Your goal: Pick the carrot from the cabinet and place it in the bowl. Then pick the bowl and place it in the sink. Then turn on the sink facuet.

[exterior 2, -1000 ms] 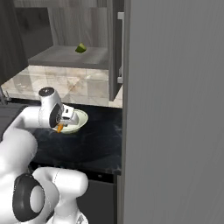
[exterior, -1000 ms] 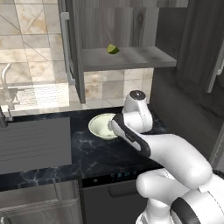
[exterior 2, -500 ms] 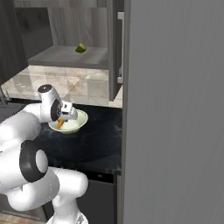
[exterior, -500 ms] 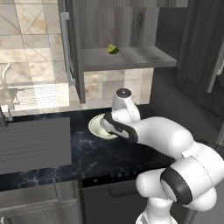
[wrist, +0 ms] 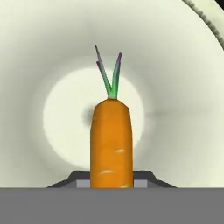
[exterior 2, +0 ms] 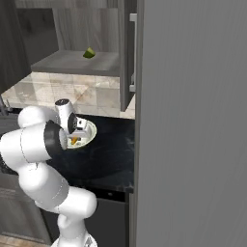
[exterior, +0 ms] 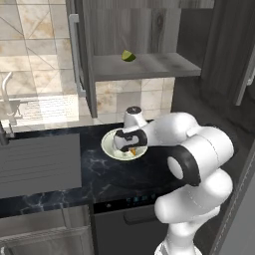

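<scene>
Carrot point(wrist: 111, 142): one, I see it over the bowl's middle.
Bowl point(exterior: 110, 147): one, near worktop point(exterior: 60, 184) back edge.
Hand point(exterior: 130, 149): gripping the carrot.
Green fruit point(exterior: 128, 56): one, on cabinet shelf point(exterior: 149, 64).

Orange carrot point(wrist: 111, 140), seemingly cream-green bowl point(wrist: 175, 78).

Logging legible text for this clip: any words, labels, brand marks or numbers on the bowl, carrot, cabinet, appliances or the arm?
None readable.
Small bluish marks on the dark panel below the counter: too small and blurred to read.
The bowl, carrot, cabinet and gripper carry no lettering.
</scene>
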